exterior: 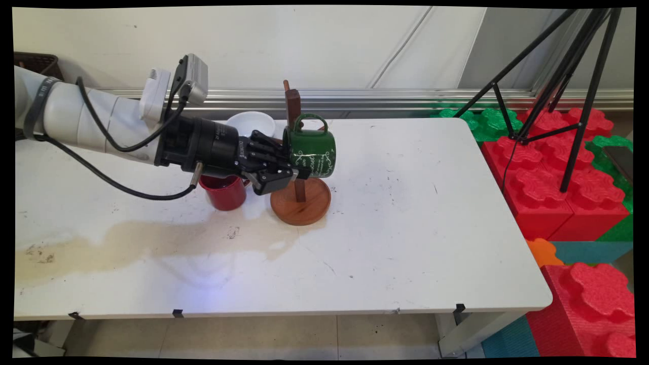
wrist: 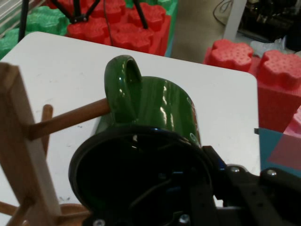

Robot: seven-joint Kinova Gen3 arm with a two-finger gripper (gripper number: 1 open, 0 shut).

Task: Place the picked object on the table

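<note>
From above, the pincer (exterior: 290,170) grips the green mug (exterior: 310,151) by its rim, held sideways against the wooden mug tree (exterior: 299,167) on the white surface (exterior: 405,228), while the hand view shows the mug's handle (wrist: 123,87) beside a peg (wrist: 70,118).

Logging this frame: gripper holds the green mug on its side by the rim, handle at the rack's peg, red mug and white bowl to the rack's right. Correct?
One error: the red mug and white bowl are to the rack's left in the main view, behind the gripper, not right. The rest stands: the green mug is held on its side by the rim, handle at a peg.
</note>
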